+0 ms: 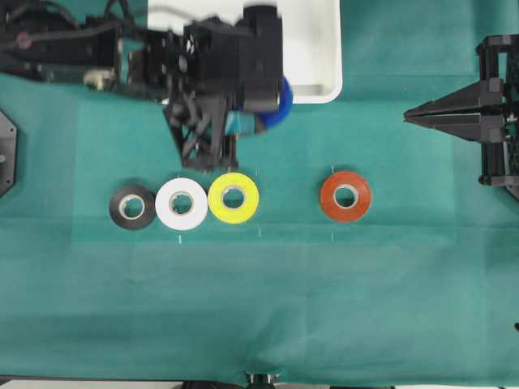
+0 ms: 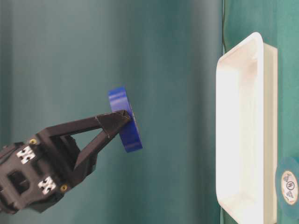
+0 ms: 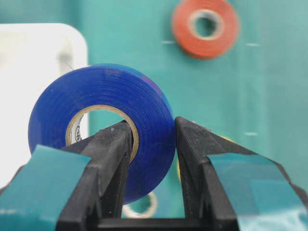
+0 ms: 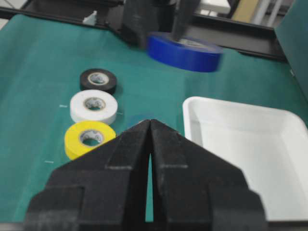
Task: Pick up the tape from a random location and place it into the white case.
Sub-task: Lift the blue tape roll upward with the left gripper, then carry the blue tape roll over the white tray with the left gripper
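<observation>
Left gripper point(image 3: 153, 144): clamped on the tape point(image 3: 103, 127), one finger through the core, one outside the wall.
Tape: lifted off the cloth, upper middle of the overhead view, just beside the white case point(image 1: 324, 49) at its lower corner.
Right gripper point(image 1: 415, 116): fingers pressed together, far right, well apart.
Open room: bare green cloth point(image 1: 268, 308) below the row of rolls: black roll point(image 1: 132, 206), white roll point(image 1: 182, 203), yellow roll point(image 1: 233, 197), red roll point(image 1: 345, 195).

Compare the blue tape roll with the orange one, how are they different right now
The blue tape is held off the cloth in the left gripper, one finger through its core; the orange roll lies flat and untouched on the green cloth. The blue sits near the white case; the orange sits farther away. Both are similar-sized rings.
</observation>
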Robot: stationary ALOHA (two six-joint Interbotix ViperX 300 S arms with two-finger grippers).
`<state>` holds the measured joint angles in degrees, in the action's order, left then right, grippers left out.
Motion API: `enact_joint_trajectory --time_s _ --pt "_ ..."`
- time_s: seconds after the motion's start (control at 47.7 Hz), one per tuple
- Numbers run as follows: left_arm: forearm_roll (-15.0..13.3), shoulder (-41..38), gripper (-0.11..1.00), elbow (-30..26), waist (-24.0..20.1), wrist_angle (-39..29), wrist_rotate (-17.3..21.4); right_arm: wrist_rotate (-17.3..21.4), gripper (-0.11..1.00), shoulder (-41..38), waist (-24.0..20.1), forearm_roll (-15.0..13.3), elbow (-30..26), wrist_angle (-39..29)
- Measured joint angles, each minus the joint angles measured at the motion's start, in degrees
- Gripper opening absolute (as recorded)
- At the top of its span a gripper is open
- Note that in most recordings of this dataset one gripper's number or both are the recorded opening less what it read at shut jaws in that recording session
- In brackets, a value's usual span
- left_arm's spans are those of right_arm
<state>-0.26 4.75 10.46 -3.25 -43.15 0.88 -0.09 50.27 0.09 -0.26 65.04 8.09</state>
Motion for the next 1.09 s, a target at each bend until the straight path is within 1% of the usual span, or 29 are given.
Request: enact_joint_trajectory --time_s 0.231,0.545,1.091 --pt "0.00 0.00 0.25 0.00 -5.89 0.00 1.23 0.00 0.00 0.00 0.00 0.00 0.00 0.00" --pt "0.00 0.35 0.25 0.00 -10.20 -0.09 1.67 0.00 0.00 0.00 0.00 0.00 0.00 0.00" --pt "0.09 0.26 0.25 0.00 -10.55 -0.09 1.67 -0.09 0.00 0.00 0.00 0.00 0.00 0.00"
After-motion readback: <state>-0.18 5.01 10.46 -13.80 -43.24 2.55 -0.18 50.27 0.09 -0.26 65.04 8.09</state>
